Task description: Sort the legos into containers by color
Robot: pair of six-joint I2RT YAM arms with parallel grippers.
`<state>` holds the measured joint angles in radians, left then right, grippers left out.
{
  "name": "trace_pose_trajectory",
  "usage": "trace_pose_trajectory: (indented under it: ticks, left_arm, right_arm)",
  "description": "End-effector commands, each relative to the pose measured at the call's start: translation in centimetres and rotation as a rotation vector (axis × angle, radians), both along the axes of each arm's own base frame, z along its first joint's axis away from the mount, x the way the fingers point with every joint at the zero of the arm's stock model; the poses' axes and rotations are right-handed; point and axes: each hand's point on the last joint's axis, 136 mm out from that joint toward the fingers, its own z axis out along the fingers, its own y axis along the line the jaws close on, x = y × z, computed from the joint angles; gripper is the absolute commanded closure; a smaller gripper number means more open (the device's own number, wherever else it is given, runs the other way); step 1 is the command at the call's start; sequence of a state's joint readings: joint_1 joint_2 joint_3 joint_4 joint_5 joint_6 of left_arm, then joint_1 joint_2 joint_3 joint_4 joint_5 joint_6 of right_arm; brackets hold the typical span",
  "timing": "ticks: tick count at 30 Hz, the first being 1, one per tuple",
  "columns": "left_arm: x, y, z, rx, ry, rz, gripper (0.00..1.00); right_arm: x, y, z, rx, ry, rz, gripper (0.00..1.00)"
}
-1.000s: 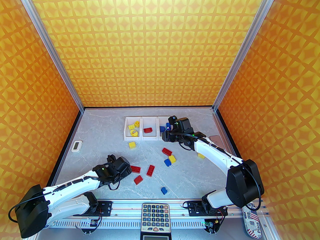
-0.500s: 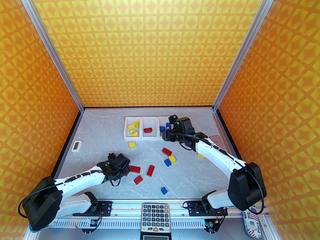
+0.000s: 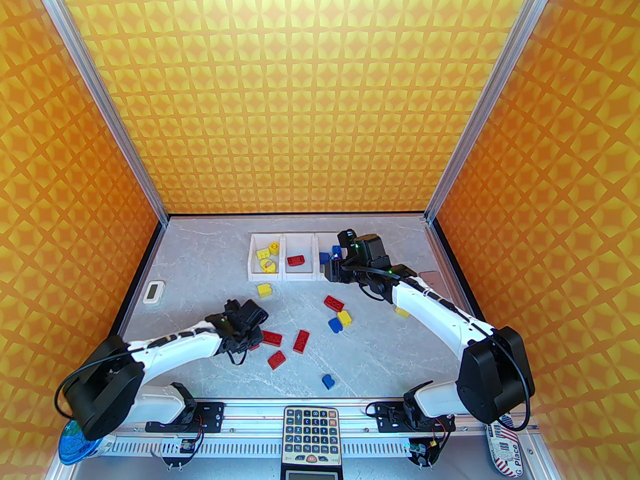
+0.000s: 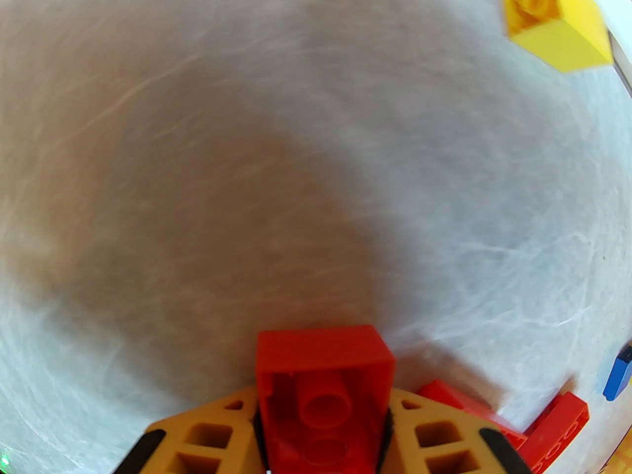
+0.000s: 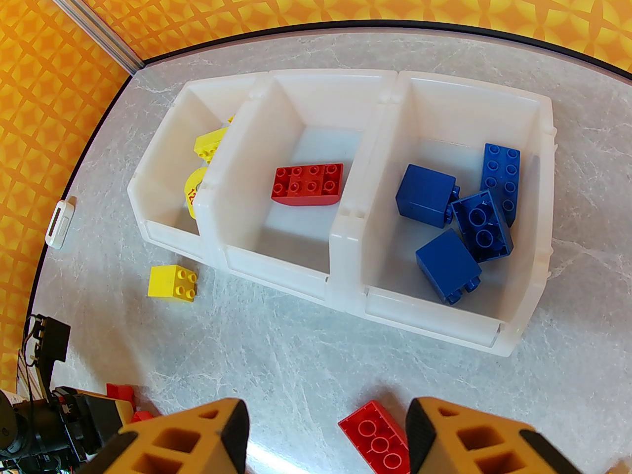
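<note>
A red lego (image 4: 326, 363) is clamped in the left gripper (image 4: 323, 403), squeezed between its orange fingers (image 4: 207, 437) with the hollow underside facing the wrist. A yellow lego (image 4: 558, 22) lies far ahead to that gripper's right. The right gripper (image 5: 326, 417) hangs with jaws apart, gripping nothing, and a second red brick (image 5: 377, 437) lies on the table (image 5: 276, 343) under the gap. Beyond its fingertips stand the containers (image 5: 345, 215), with blue bricks (image 5: 447, 264) in the right one.

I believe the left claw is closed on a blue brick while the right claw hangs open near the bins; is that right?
Not quite: the left wrist view shows the left claw closed on a red brick, not blue. The right claw does hang open near the bins.
</note>
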<state>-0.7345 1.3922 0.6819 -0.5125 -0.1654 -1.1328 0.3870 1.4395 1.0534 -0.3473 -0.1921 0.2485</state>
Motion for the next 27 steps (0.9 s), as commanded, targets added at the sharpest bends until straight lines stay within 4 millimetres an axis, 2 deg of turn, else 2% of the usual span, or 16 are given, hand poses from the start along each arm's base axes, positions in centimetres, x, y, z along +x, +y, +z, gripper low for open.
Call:
trace_pose_trajectory:
  ticks: [1, 9, 13, 14, 17, 22, 27]
  left_arm:
    - [2.1, -0.9, 2.6, 0.025, -0.042, -0.087, 0.68]
    - [9.4, -4.7, 9.5, 0.031, -0.199, -0.234, 0.68]
    - [12.9, -7.5, 11.7, 0.054, -0.252, -0.32, 0.69]
    - [14.6, -7.1, 12.0, 0.068, -0.258, -0.317, 0.68]
    - [18.1, -9.2, 13.6, 0.086, -0.287, -0.392, 0.66]
    - [22.9, -11.2, 14.0, 0.111, -0.277, -0.46, 0.62]
    - [26.1, -13.3, 12.9, 0.043, -0.248, -0.529, 0.43]
  right_arm:
    - [-0.6, -0.1, -0.1, -0.016, -0.004, 0.007, 0.42]
    - [-0.7, -0.2, -0.5, -0.014, -0.003, 0.0, 0.43]
    - [-0.6, -0.4, -0.6, -0.02, -0.006, -0.007, 0.42]
    - [-0.6, -0.4, -0.7, -0.02, -0.005, -0.008, 0.42]
    - [-0.5, -0.3, -0.8, -0.018, -0.002, -0.005, 0.42]
    - [-0.5, -0.1, -1.0, -0.016, 0.009, -0.001, 0.43]
    - [-0.6, -0.4, -0.7, -0.021, -0.004, -0.009, 0.42]
